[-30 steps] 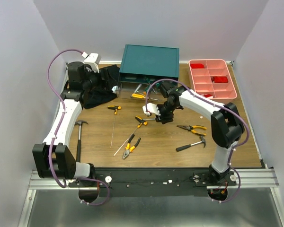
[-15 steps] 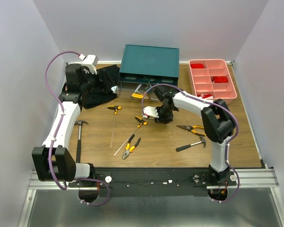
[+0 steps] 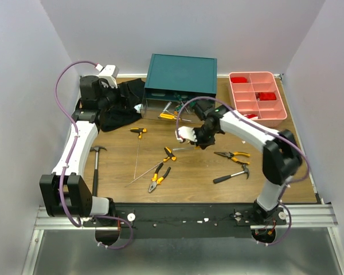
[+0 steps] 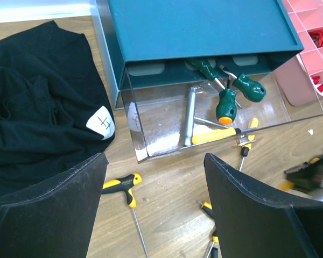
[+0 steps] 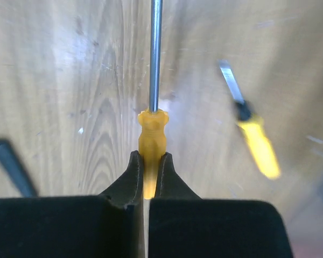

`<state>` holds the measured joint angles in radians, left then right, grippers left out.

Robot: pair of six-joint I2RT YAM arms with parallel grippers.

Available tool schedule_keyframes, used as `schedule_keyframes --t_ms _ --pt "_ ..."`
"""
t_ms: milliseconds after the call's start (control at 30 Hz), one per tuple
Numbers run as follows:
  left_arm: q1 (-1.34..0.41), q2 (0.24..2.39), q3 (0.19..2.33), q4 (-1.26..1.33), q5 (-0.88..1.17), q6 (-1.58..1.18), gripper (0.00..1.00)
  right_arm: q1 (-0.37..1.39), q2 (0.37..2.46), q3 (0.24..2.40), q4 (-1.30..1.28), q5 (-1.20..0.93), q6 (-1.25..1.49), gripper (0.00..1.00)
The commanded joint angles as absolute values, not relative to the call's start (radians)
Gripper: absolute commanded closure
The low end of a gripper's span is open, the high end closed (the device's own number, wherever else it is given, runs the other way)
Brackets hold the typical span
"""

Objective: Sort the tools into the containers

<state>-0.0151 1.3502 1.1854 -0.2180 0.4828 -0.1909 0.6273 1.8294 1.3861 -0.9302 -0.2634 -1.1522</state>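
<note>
My right gripper [image 5: 149,156] is shut on the amber handle of a screwdriver [image 5: 152,129], whose steel shaft points away over the wooden table. From above, the right gripper [image 3: 196,141] hangs mid-table, in front of the teal cabinet [image 3: 181,73]. The cabinet's clear drawer [image 4: 167,140] stands pulled out, holding green-handled screwdrivers [image 4: 226,102]. My left gripper [image 4: 153,161] is open and holds nothing, above the black cloth. A pink tray [image 3: 257,94] sits at the back right.
A black cloth [image 3: 119,106] lies left of the cabinet. Loose on the table are pliers [image 3: 233,154], a hammer [image 3: 232,176], more pliers [image 3: 159,177], a yellow screwdriver [image 3: 169,152], a thin rod [image 3: 142,175] and a hammer [image 3: 96,166] by the left arm.
My right gripper has closed on the amber screwdriver handle and shifted slightly. The small yellow screwdriver and thin rod nearby were nudged. The left arm barely moved.
</note>
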Motion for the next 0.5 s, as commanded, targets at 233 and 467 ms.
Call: schedule_keyframes --t_ms 233,467 --pt "-0.012 1.367 1.249 -0.178 0.506 -0.198 0.17 0.611 1.718 1.768 -0.792 -0.341 -0.899 0.99" --pt "-0.012 1.408 1.29 -0.161 0.522 -0.219 0.17 0.601 1.816 1.79 -0.6 -0.14 -0.95 0.62"
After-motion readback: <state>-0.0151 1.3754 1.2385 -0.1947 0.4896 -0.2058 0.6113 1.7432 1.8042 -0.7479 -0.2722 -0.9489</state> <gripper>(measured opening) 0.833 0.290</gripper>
